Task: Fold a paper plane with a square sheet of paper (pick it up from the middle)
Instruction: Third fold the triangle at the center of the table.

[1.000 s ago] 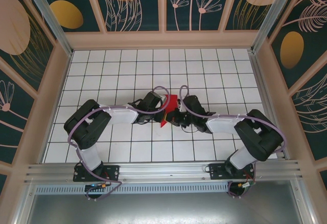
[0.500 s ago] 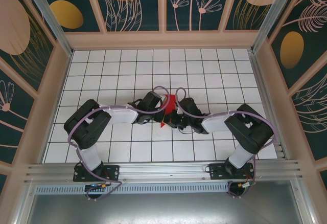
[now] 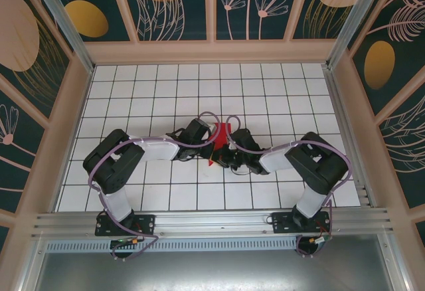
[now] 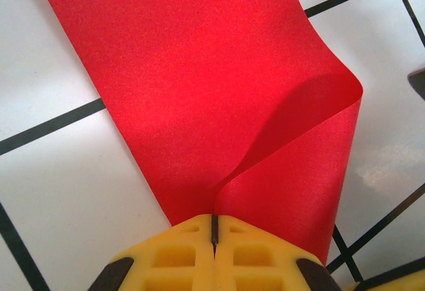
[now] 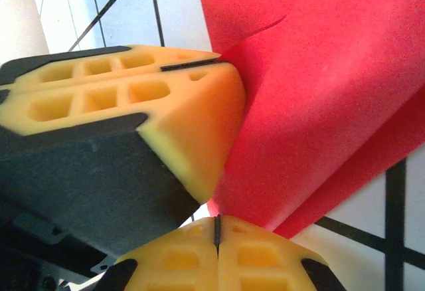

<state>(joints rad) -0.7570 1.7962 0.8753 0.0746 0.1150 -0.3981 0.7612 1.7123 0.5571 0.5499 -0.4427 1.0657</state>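
The left gripper (image 4: 214, 230) is seen with its jaws pressed together, clamped on the near edge of the paper (image 4: 199, 85). In the left wrist view the paper is spread away from that grip toward 12 o'clock, its long axis tipped slightly to 11 o'clock. A loose flap is curled over at 2 o'clock and has not yet been flattened. The white gridded table (image 4: 60, 191) is seen beneath.

The right gripper (image 5: 217, 230) is likewise closed, with a lower corner of the paper pinched between its pads. In the right wrist view the sheet is fanned out from that pinch toward 1 o'clock. The left gripper's yellow fingers (image 5: 119, 98) are seen just beside it at 10 o'clock, biting the same sheet.

From above, the paper (image 3: 221, 131) is seen as a narrow red strip near the table's middle, laid roughly from 12 to 6 o'clock. Both grippers are set at its near end, one reaching in from 9 o'clock and one from 3 o'clock, so neither arm can be judged nearer. The far end is resting on the table. The coming move is therefore judged to turn on travel along that long axis, toward 12 o'clock, with one grip used as anchor.
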